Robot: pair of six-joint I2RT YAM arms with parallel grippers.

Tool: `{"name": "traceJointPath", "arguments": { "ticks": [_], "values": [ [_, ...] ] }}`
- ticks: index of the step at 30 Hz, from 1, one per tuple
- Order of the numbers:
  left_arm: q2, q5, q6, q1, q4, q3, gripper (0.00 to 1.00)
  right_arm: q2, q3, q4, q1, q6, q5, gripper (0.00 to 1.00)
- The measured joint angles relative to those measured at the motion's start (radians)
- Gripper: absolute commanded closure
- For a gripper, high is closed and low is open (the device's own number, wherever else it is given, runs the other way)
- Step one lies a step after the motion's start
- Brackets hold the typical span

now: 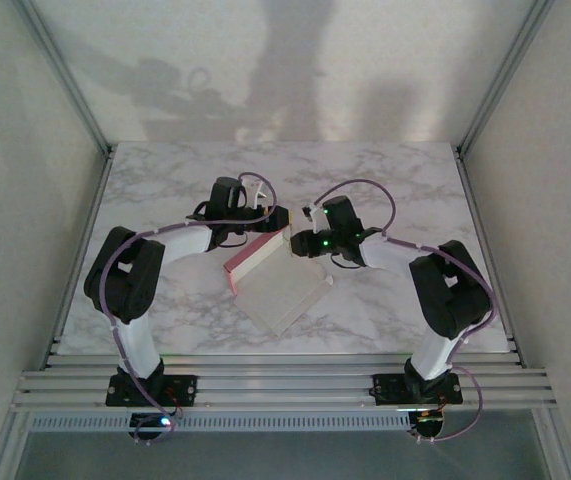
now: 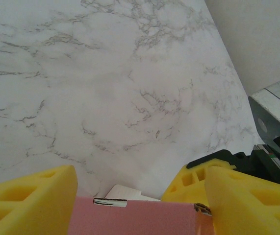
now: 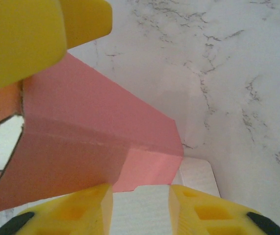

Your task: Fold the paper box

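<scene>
Left gripper (image 2: 140,193) clamps the pink wall while right gripper (image 3: 140,190) stands parted at the flap

We read the left gripper as gripping the paper box (image 1: 283,292). From its wrist, the raised pink wall (image 2: 140,219) fills the gap between its yellow fingers (image 2: 29,200) from pad to pad, and it sits deep in the jaws, not at the tips. The right gripper has its jaws part-way apart with nothing pinched between them. A small pink flap (image 3: 147,171) lies just ahead of its fingertips, and the beige inner face (image 3: 140,218) shows through the gap beneath.

What matters for the coming move is how the wall lies. From above, its long axis runs on a diagonal. One end lies back toward the left arm's elbow, and the other reaches the spot where the two tools' fingertips almost meet. The rest of the box is a flat beige sheet on the marble table (image 1: 165,190), below and behind both grippers, toward the arm bases. From the right wrist, the wall stretches ahead and to that tool's left, with a finger of the left gripper over its top edge.

The left arm already has the box, and the right is just short of touching it. We judge the next step to be the right gripper's: a short push straight ahead onto the flap while the left braces the wall. Thin card like this may buckle if pushed off-axis.
</scene>
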Motion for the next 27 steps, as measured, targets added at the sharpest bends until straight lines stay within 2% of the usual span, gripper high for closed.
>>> {"name": "traceJointPath", "arguments": {
  "ticks": [14, 27],
  "values": [
    [0.000, 0.021, -0.004, 0.000, -0.002, 0.000, 0.31, 0.041, 0.028, 0.061, 0.034, -0.015, 0.090, 0.59],
    [0.005, 0.037, -0.011, -0.001, -0.003, 0.000, 0.31, 0.053, 0.017, 0.138, 0.069, -0.033, 0.216, 0.64]
  ]
}}
